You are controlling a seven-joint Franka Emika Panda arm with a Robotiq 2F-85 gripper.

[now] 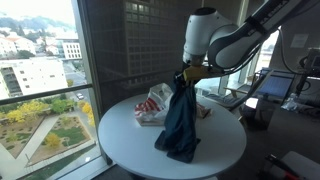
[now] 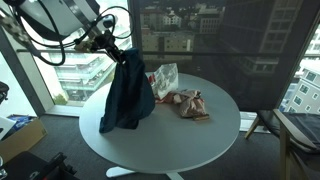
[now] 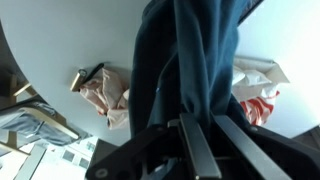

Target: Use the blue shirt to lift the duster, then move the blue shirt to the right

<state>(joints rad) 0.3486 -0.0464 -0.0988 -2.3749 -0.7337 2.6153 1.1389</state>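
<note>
My gripper [image 1: 183, 72] is shut on the top of the blue shirt [image 1: 181, 122] and holds it up. The shirt hangs down with its lower end resting on the round white table [image 1: 120, 135]. Both also show in an exterior view, the gripper [image 2: 118, 52] above the shirt [image 2: 128, 92]. A pinkish-brown duster with a dark handle lies on the table beside the shirt, apart from it. In the wrist view the shirt [image 3: 185, 60] hangs between the fingers [image 3: 203, 124], with the duster [image 3: 105, 95] to one side.
A red-and-white striped plastic bag [image 2: 165, 78] lies on the table behind the duster and shows in the wrist view [image 3: 262, 95]. Tall windows surround the table [image 2: 200, 140]. A chair [image 2: 298, 130] stands beside it, and a box [image 2: 15, 130] sits on the floor.
</note>
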